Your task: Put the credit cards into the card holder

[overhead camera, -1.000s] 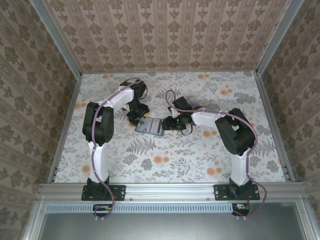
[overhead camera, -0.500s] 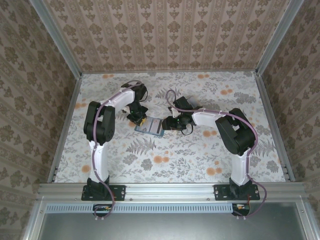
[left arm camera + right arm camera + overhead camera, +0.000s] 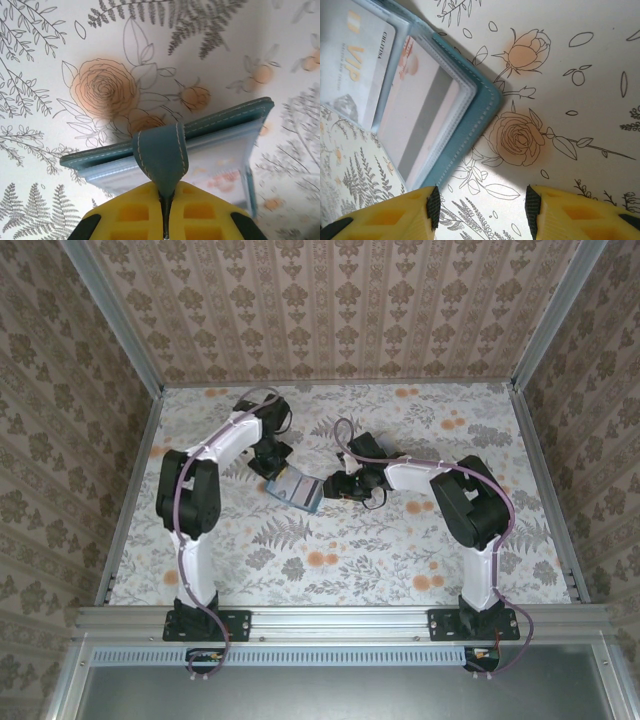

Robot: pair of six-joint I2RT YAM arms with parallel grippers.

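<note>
Mid-table, card holder (image 3: 296, 489) edge strap (image 3: 160, 155), left jaws pinching

Top external view: light is even and diffuse, shadows are faint, and the walls splay outward towards the frame edges.

Left wrist view: the table (image 3: 45, 75) washes out at upper right. The left gripper (image 3: 165, 220) at the bottom edge is out of focus.

Right wrist view: the card holder (image 3: 475, 125) casts a dark band along its upper-right edge. Its clear sleeves show pale glare.
</note>
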